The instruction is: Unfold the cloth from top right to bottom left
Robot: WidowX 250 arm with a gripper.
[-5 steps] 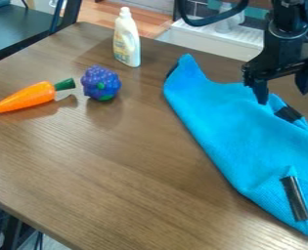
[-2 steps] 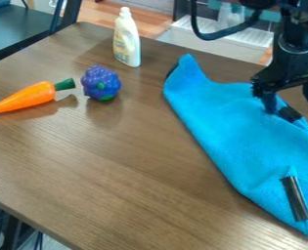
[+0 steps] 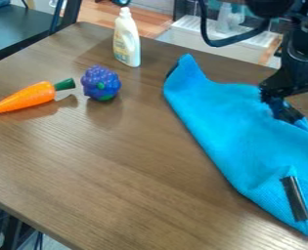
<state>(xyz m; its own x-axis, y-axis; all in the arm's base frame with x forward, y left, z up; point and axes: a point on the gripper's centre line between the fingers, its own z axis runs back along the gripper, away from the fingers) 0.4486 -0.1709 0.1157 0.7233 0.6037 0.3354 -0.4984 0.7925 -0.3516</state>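
The blue cloth (image 3: 225,132) lies folded over on the right side of the table, running from upper left to lower right. Black strips mark it near its top tip, at its upper right edge and at the lower right corner. My gripper (image 3: 297,106) is low over the cloth's upper right edge, fingers apart. Its left finger (image 3: 275,106) comes down at the black strip there; whether it touches is unclear. The other finger is at the view's right edge, to the right of that strip.
An orange toy carrot (image 3: 29,97) and a purple toy berry cluster (image 3: 100,83) lie on the left of the wooden table (image 3: 117,166). A white bottle (image 3: 126,39) stands near the back edge.
The gripper has moved right and down to the black strip at the cloth's upper right edge. The cloth keeps its shape and place.
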